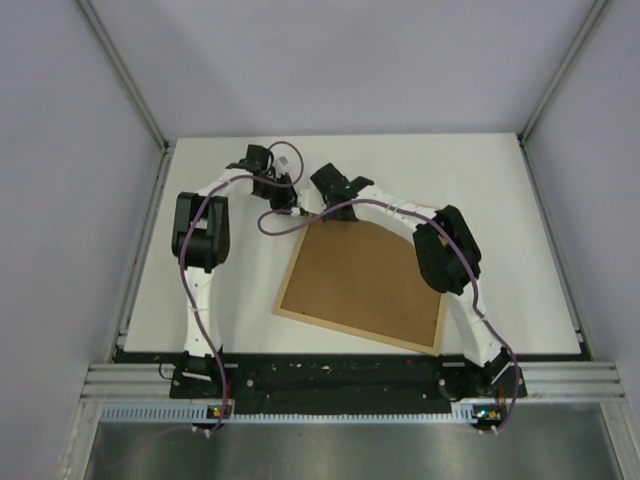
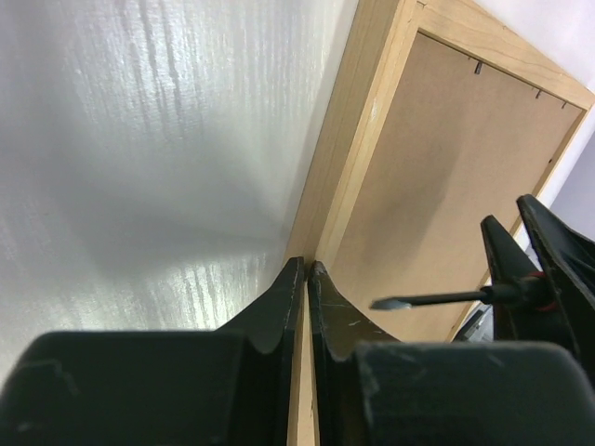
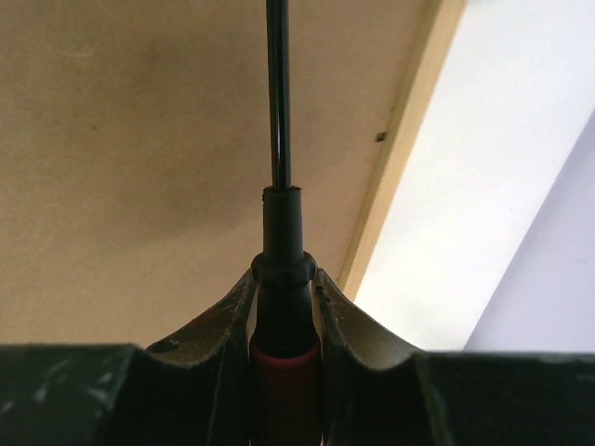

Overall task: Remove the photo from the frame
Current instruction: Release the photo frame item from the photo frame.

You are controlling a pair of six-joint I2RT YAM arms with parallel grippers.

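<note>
The frame (image 1: 355, 335) lies back side up on the table, so its brown backing board (image 1: 365, 280) shows and the photo is hidden. My left gripper (image 1: 290, 205) is at the frame's far left corner. In the left wrist view it (image 2: 307, 265) is shut on the pale wooden rim (image 2: 358, 139). My right gripper (image 1: 325, 190) is shut on a screwdriver (image 3: 277, 93) with a black and red handle. The shaft points out over the backing board (image 3: 121, 139), near the rim (image 3: 409, 139). The screwdriver tip (image 2: 390, 304) hangs just above the board, close to my left fingers.
Small metal tabs (image 2: 477, 66) sit along the inner edge of the rim and hold the board in. The white table (image 1: 510, 200) lies all around the frame. Grey walls enclose it at the back and sides.
</note>
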